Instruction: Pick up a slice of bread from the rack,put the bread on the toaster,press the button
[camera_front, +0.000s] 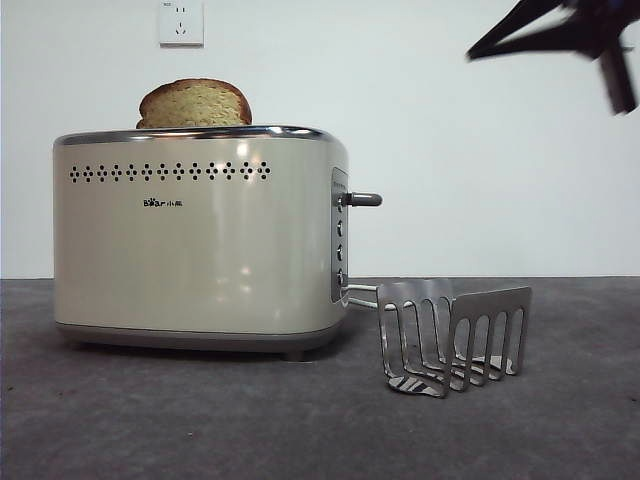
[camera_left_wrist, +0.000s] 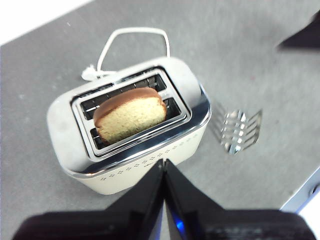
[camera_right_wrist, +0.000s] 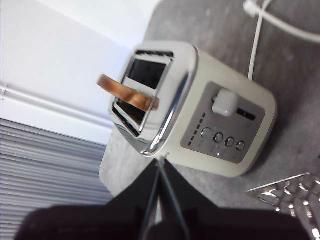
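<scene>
Front view showed you the slice of bread (camera_front: 195, 103) standing in the toaster (camera_front: 200, 240), its rounded top above the chrome rim — the rack (camera_front: 455, 338) sat empty just beside the control panel, under the button (camera_front: 362, 199). Your left gripper (camera_left_wrist: 164, 162) and right gripper (camera_right_wrist: 160, 161) both hung above the table, jaws pressed together, holding nothing.
</scene>
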